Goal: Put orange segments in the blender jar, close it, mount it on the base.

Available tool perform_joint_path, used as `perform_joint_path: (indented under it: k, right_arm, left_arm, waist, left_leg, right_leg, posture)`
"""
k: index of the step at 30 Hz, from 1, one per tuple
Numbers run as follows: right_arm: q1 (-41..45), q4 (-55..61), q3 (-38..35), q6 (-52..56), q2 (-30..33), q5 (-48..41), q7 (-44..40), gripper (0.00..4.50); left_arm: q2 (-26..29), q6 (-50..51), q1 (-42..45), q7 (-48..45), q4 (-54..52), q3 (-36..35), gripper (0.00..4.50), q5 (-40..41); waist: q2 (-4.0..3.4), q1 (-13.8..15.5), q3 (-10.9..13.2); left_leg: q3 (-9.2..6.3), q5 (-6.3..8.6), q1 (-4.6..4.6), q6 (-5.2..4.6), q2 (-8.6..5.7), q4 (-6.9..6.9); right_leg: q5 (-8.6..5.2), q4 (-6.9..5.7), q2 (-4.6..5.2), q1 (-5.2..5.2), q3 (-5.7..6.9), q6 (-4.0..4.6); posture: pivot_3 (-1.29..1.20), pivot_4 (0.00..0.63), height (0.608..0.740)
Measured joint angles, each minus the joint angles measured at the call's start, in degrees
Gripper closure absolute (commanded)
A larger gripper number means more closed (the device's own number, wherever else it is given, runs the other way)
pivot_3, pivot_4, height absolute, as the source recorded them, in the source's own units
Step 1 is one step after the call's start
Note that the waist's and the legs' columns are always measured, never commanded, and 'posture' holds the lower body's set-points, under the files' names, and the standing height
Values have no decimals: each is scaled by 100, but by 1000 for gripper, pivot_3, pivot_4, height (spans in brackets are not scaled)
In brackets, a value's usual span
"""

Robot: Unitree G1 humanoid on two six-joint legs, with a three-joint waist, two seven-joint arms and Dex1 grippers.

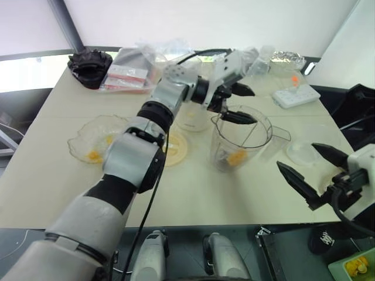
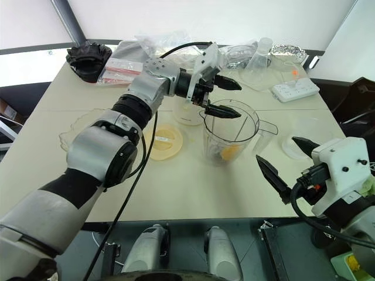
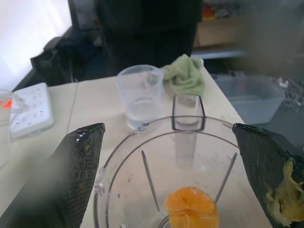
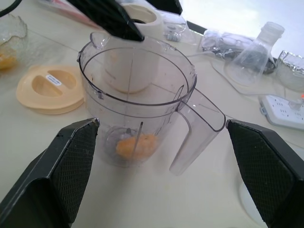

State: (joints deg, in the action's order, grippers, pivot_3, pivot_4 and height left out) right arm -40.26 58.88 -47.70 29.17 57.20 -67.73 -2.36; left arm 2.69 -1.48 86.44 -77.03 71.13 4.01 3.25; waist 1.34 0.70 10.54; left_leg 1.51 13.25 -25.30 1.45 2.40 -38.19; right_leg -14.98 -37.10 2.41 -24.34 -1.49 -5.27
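My left gripper (image 2: 225,98) hangs jaws wide over the blender jar (image 2: 229,136); next fetch orange segments (image 1: 94,156) from nine o'clock. Right gripper (image 2: 288,165) wide, empty.

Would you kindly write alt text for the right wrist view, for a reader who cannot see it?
A clear blender jar stands on a pale table with an orange segment at its bottom, framed by the open right gripper. A yellow lid lies beside it, the white base behind.
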Motion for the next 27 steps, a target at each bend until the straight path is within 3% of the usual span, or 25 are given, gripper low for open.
perform_joint_path:
  k: [7,12,18,23,27]
  right_arm:
    - [-153,6,308,44,-374,439,75,0]
    - [-243,-10,530,106,-921,983,1,0]
    - [-172,-745,675,121,-1422,1786,-634,0]
    - [487,-1532,842,101,-1617,2316,-880,0]
    - [1247,-2472,1146,35,-1811,2784,-917,0]
  left_arm:
    - [746,274,-128,48,-274,-384,23,166]
    - [1298,618,-848,56,-1027,-492,23,248]
    - [1756,1747,-2650,257,-3293,-372,23,374]
    - [2246,3026,-4415,392,-5539,-248,23,742]
    - [2339,3577,-5122,578,-6515,-196,23,1008]
  waist:
    - [-2,-4,-1]
    - [-7,-2,-4]
    - [-8,-2,-6]
    - [-16,-27,-12]
    - [-20,7,-14]
  left_leg:
    - [-1,0,1,0,3,0]
    - [0,0,3,0,5,-3]
    - [5,-1,5,1,8,-6]
    - [5,-2,19,2,14,-6]
    - [10,-14,56,-11,9,-6]
  right_leg:
    - [6,-3,-2,0,0,-11]
    - [8,-10,-1,1,0,-14]
    - [9,-14,4,3,-2,-15]
    - [7,-27,-2,6,-6,-10]
    - [1,-30,7,44,-6,7]
  posture:
    - [0,150,740]
    - [0,150,740]
    - [0,150,740]
    - [0,150,740]
    - [0,150,740]
